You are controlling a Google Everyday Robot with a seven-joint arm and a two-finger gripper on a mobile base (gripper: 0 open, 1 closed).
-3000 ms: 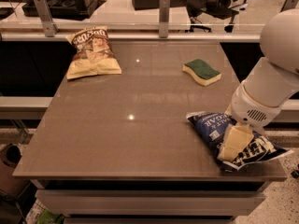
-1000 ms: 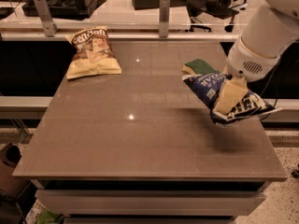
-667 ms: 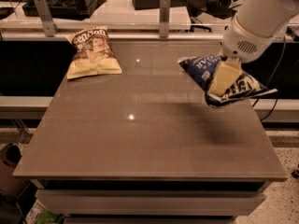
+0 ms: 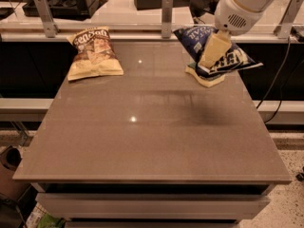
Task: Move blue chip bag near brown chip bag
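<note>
The brown bag (image 4: 94, 52) lies flat near the back left corner of the counter (image 4: 142, 137). Far from it, by the back right corner, the gripper (image 4: 207, 58) pinches the blue bag (image 4: 191, 38) and holds it up off the counter. A sponge (image 4: 207, 81) peeks out under that bag.

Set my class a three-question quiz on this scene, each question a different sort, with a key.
1. True or false: the blue chip bag lies flat on the table.
2. What peeks out beneath the held bag? A) sponge B) cup C) can
3. Fill in: the brown chip bag sits at the table's far ____ corner, as pictured.
Key: 1 false, the gripper, far right, holds it aloft. 2 A. 3 left.
</note>
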